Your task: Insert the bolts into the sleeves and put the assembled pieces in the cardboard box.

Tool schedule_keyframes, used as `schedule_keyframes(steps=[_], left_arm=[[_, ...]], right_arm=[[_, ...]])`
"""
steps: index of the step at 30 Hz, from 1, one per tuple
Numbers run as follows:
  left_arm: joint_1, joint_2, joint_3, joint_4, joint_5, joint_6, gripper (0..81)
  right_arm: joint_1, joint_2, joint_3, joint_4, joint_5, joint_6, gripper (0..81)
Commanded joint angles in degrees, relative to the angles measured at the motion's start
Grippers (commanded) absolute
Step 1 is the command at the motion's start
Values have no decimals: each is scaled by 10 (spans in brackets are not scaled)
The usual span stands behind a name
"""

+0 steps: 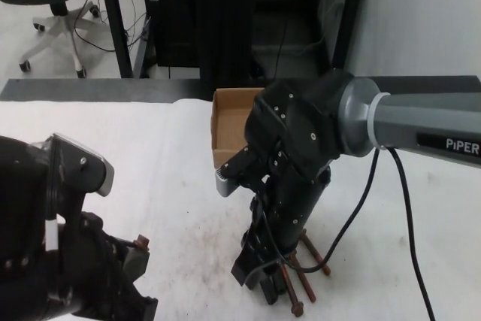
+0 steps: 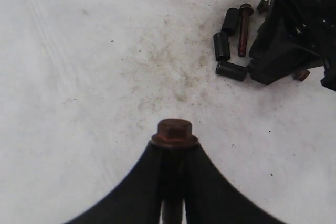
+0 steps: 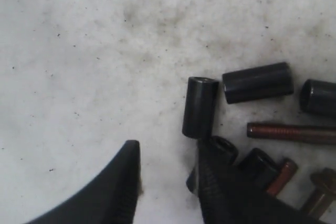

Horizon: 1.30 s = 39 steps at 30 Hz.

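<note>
One bolt (image 2: pixel 174 132) is clamped head-out between the closed fingers of the left gripper (image 2: pixel 173 153), held above bare worktop (image 2: pixel 79 103), well apart from the heap. Loose sleeves (image 3: pixel 200 107) and spare bolts (image 3: pixel 291 132) lie jumbled together on the worktop. The right gripper (image 3: pixel 168 153) is down at that heap, fingers open, one finger (image 3: pixel 220 182) lying over a sleeve end (image 3: pixel 224 147). The cardboard box (image 1: pixel 229 122) sits farther back on the worktop, beyond the heap.

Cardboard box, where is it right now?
In the high view, the cardboard box sits near the far edge of the bench, just behind the right arm. The bolts and sleeves lie nearer the camera.
</note>
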Motion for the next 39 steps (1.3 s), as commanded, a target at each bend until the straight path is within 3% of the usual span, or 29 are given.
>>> schedule_keyframes(steps=[1,21,39], left_arm=[[0,-5,0,-7,-6,1,3],[0,-5,-1,-7,-19,1,3],[0,-5,-1,-7,-19,1,3]], right_arm=[[1,-5,-5,-24,-3,-9,354],[1,45,-5,-47,27,-70,354],[1,64,-5,-70,27,-72,354]])
